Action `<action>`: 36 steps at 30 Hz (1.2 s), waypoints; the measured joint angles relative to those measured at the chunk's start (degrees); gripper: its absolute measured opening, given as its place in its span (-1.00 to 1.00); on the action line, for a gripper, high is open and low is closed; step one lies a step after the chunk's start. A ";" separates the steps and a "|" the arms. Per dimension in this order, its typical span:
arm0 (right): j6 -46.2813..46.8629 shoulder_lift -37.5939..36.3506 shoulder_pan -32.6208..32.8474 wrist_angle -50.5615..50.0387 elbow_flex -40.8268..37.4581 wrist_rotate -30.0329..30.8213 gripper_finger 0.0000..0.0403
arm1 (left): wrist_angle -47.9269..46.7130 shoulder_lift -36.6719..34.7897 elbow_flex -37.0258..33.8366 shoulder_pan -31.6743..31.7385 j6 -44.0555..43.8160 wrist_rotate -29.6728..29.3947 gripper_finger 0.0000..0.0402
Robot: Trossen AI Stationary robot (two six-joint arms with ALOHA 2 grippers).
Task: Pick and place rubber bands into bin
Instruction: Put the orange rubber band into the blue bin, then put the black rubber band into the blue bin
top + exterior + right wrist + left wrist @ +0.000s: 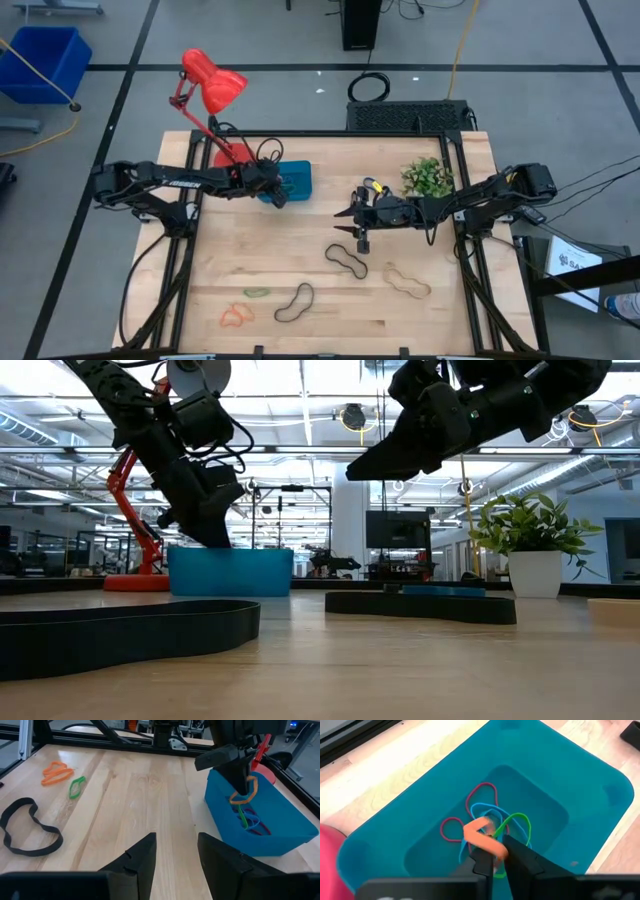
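1. Rubber bands, thin floppy loops: an orange one (481,836) is pinched between the left gripper's (498,851) fingers over the shallow teal-blue plastic bin (590,795); red, blue and green loops lie inside.
2. Black (346,259), tan (407,281), green (256,293) and orange (236,316) loops remain on the wooden tabletop (300,235).
3. Right gripper (358,216) hangs mid-table beside the bin, fingers apart, holding nothing.
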 joint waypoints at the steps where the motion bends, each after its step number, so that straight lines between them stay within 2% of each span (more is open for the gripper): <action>1: 0.00 0.00 0.00 0.00 0.00 0.00 -0.30 | 0.00 0.00 0.00 0.00 -0.11 0.02 -0.69; 8: 0.00 -0.02 0.00 0.00 0.00 0.00 -0.30 | 0.02 0.00 0.00 0.00 0.29 0.02 -0.30; 13: -1.14 -0.13 0.00 -1.40 0.00 0.00 -0.30 | -1.06 -2.48 -0.02 0.00 3.67 1.10 -0.17; 16: -1.10 -1.41 0.00 -5.78 -0.02 0.00 -0.30 | -1.04 -5.35 -0.02 -0.56 4.24 4.59 -0.14; 19: -0.40 -3.43 -0.03 -11.01 -0.04 -0.02 -0.30 | 0.99 -8.74 -0.02 -2.78 6.42 5.72 -0.14; 28: 9.25 -11.29 -3.61 -26.00 -0.02 -0.03 -0.30 | 7.52 -18.07 -0.07 -12.56 11.78 3.79 -0.13; 33: 16.83 -11.98 -6.45 -38.68 -0.02 -0.21 -0.30 | 10.19 -21.56 -0.07 -18.66 13.63 1.58 -0.13; 36: 17.10 -11.44 -7.21 -44.15 -0.02 -0.20 -0.30 | 11.97 -21.77 -0.07 -21.77 14.90 1.61 -0.13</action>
